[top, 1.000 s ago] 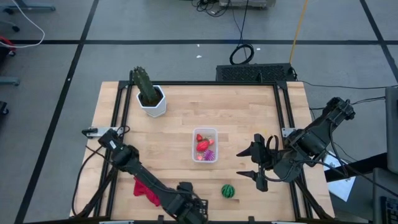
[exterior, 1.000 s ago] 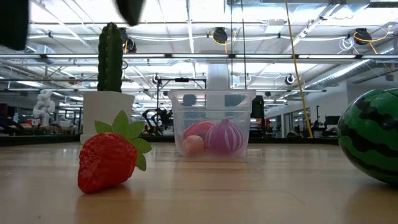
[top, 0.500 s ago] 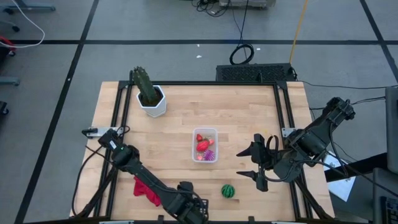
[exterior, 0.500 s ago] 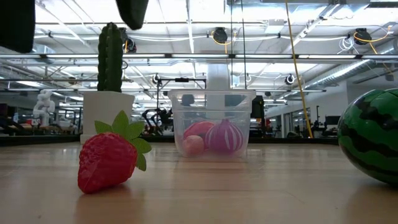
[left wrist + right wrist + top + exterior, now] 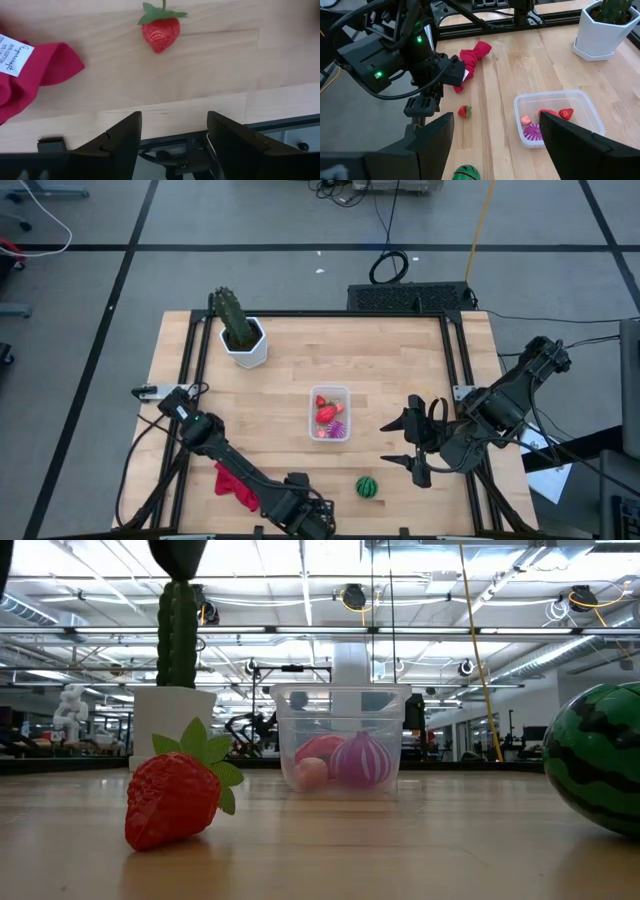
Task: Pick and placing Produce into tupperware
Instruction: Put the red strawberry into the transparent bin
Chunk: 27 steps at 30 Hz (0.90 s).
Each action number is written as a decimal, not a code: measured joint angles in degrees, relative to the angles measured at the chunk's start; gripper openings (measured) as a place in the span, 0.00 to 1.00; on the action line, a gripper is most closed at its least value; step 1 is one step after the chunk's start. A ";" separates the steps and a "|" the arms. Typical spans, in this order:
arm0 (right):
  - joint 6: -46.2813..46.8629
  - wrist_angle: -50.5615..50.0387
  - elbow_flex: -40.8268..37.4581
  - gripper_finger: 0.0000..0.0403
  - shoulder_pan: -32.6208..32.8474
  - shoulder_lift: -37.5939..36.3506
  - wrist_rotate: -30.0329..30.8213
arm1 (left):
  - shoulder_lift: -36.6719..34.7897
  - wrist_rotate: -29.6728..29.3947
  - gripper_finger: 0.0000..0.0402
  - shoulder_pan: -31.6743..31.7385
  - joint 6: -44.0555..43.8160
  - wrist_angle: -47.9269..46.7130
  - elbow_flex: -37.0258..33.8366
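Task partly done: several pieces lie in the tupperware [image 5: 330, 412], two are left out on the worktop [image 5: 290, 370].

Inside the clear tub, near the middle of the worktop, red pieces [image 5: 325, 414], a purple striped ball [image 5: 532, 131] and a small pale piece [image 5: 525, 120] are seen. A strawberry [image 5: 160, 31] is left close to the front edge, and the watermelon ball [image 5: 368, 487] lies near the front edge, toward the right. The left gripper [image 5: 172, 140] is held over the worktop near the front edge, jaws parted and empty, the strawberry just ahead and a red cloth [image 5: 234, 483] beside it. The right gripper [image 5: 413, 448] is poised over the right side, jaws apart, nothing held. Bare wood is left around the tub; the cactus pot [image 5: 245, 340] stands well off at the back left. Least room is judged to be at the front edge.
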 joint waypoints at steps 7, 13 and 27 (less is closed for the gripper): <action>0.00 0.00 0.00 0.71 0.00 0.00 0.00 | 0.00 -0.36 0.57 0.91 0.26 -0.55 0.00; 0.00 0.00 0.00 0.71 0.02 0.00 0.00 | -0.04 -1.40 0.57 2.00 2.15 -1.33 0.00; -1.31 0.00 0.00 0.71 0.00 0.00 -0.15 | -0.09 -0.67 0.57 2.45 0.77 -0.25 -3.30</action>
